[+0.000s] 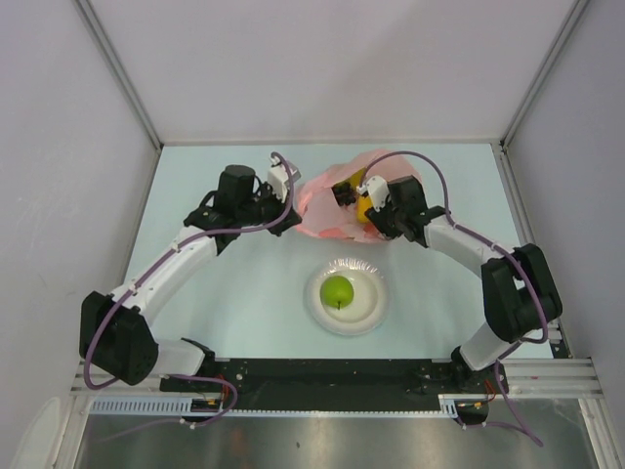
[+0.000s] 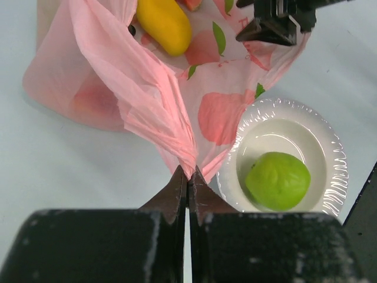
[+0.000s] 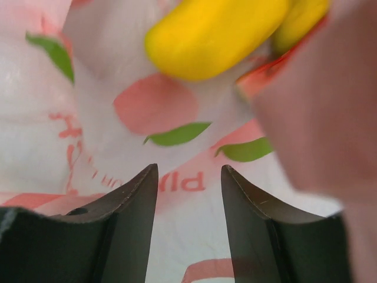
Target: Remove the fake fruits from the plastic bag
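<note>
The pink plastic bag [image 1: 327,200] lies at the back of the table. My left gripper [image 2: 188,174] is shut on a gathered fold of the bag's [image 2: 147,88] edge; it also shows in the top view [image 1: 296,217]. My right gripper [image 3: 189,174] is open and empty inside the bag's mouth [image 3: 118,147], just short of a yellow oblong fruit [image 3: 215,35]. That fruit also shows in the left wrist view [image 2: 165,23] and in the top view [image 1: 362,208]. A green apple [image 1: 338,290] sits on the white plate [image 1: 317,308]. The other fruits are mostly hidden.
The plate [image 2: 277,135] with the apple [image 2: 278,180] stands just in front of the bag, between the two arms. White walls close the table at the left, back and right. My right gripper [image 2: 274,26] hangs over the bag's printed inner side.
</note>
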Controlling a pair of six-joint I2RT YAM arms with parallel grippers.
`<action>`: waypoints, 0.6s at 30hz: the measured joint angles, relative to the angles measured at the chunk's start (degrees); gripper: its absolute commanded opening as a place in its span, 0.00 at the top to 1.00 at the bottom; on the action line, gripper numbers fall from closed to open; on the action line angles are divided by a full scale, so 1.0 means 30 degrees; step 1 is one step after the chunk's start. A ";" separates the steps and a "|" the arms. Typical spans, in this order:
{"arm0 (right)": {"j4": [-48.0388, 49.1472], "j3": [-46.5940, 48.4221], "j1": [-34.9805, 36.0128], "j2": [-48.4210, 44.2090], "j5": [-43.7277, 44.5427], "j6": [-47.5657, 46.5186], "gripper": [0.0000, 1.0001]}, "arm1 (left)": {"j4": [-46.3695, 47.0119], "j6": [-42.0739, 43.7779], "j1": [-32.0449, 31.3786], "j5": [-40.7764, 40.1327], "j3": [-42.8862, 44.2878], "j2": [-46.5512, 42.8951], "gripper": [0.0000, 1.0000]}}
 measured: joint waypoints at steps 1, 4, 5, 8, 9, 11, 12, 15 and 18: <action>0.0466 0.0007 -0.0051 -0.0124 0.0051 0.0007 0.44 | 0.0000 0.0029 -0.0051 0.0007 0.0000 0.0000 1.00; 0.1362 0.0554 -0.0153 0.0102 0.0226 0.0102 0.30 | -0.0036 0.0160 -0.0284 0.0051 0.0000 0.0029 1.00; 0.1552 0.0969 -0.0168 0.0401 0.0306 0.0168 0.27 | -0.0044 0.0160 -0.0393 0.0073 0.0000 0.0073 1.00; 0.2222 0.2863 -0.0182 0.2055 0.0568 0.0685 0.16 | -0.0051 0.0168 -0.0656 0.0204 0.0000 0.0291 1.00; 0.2441 0.3468 -0.0182 0.2645 0.0765 0.0991 0.14 | -0.0066 0.0182 -0.0692 0.0211 0.0000 0.0364 1.00; 0.2667 0.4415 -0.0182 0.3628 0.1224 0.1464 0.14 | -0.0160 0.0277 -0.0743 0.0204 0.0000 0.0466 1.00; 0.2710 0.4940 -0.0182 0.4146 0.1523 0.1858 0.14 | -0.0211 0.0321 -0.0750 0.0197 0.0000 0.0481 1.00; 0.2499 0.6477 -0.0175 0.5559 0.2273 0.3337 0.14 | -0.0299 0.0386 -0.0750 0.0182 0.0007 0.0481 1.00; 0.1829 0.7475 -0.0146 0.6244 0.2776 0.4874 0.14 | -0.0423 0.0525 -0.0750 0.0182 0.0007 0.0481 1.00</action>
